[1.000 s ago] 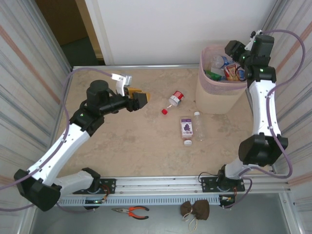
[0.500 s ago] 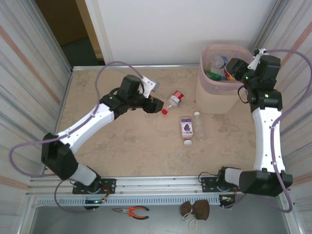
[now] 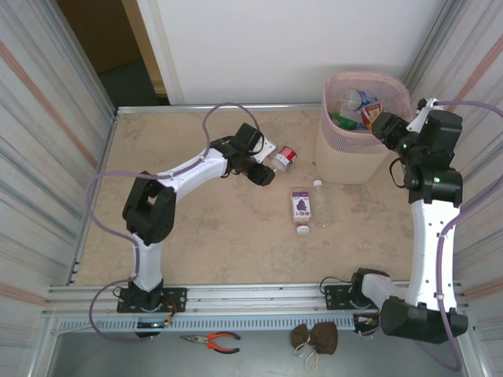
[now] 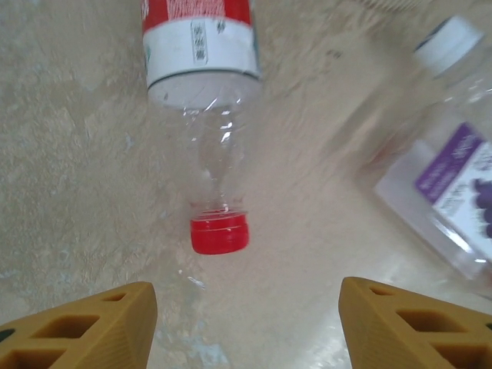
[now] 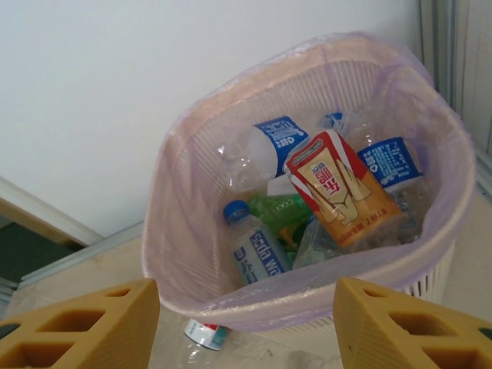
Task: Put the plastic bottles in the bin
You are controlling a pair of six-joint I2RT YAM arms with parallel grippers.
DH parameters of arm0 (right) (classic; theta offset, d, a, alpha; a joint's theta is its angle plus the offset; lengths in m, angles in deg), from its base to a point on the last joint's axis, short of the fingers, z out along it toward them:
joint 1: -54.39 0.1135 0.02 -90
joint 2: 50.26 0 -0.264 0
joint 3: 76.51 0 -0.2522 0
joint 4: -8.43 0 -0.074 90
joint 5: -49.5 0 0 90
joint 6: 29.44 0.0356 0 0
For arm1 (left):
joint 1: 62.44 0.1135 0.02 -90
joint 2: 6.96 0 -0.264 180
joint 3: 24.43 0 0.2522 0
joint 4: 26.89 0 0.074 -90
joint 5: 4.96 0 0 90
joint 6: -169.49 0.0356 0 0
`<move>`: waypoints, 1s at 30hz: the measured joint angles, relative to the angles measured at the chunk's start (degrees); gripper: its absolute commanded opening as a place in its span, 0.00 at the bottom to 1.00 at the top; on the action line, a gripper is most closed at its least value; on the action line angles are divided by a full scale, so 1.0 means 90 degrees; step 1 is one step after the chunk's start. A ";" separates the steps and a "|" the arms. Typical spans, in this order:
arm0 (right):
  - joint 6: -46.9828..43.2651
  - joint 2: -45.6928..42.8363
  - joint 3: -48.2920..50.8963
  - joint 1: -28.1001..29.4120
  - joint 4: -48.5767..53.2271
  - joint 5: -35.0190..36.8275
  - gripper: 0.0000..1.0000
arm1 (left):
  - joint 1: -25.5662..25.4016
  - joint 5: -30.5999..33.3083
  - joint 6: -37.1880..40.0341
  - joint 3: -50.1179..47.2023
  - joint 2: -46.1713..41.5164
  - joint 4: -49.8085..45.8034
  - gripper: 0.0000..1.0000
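Right now the left gripper (image 4: 246, 307) sits low over the table (image 3: 196, 228) near the centre of the top view, jaws apart with nothing between them. The red-capped bottle (image 4: 206, 115) lies just ahead of it with its cap toward the camera, a purple-label bottle (image 4: 453, 192) lies at the right of the wrist frame, and a clear bottle (image 3: 319, 203) lies just beside that one. At upper right the right gripper (image 5: 246, 307) hangs beside the bin (image 5: 181, 261), jaws likewise spread and empty, and the bin holds blue-label bottles (image 5: 257, 257), a green bottle (image 5: 280, 207) and an orange-red pack (image 5: 338, 192).
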State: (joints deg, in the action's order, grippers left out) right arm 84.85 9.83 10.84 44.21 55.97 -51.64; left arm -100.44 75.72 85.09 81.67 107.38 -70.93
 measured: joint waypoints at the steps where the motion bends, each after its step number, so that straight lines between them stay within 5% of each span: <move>1: -0.0010 -0.0029 0.0002 -0.0007 0.0024 0.0007 0.60 | -0.0002 0.0049 0.0041 0.0066 0.0143 -0.0002 0.65; 11: -0.0095 -0.0223 0.0007 -0.0041 0.0180 0.0100 0.59 | -0.0002 0.0379 0.0250 0.0704 0.1367 -0.0061 0.64; 21: -0.0095 -0.0231 0.0007 -0.0041 0.0265 0.0104 0.58 | -0.0041 0.0427 0.0372 0.0954 0.1693 -0.0138 0.40; 30: -0.0085 -0.0238 0.0007 -0.0039 0.0260 0.0085 0.57 | -0.0044 0.0435 0.0352 0.0437 0.1304 -0.0107 0.31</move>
State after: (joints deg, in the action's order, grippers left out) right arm 84.09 7.69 10.90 43.86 58.31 -50.87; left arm -100.83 79.63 88.26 85.60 119.12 -71.89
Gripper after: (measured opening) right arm 0.574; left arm 0.352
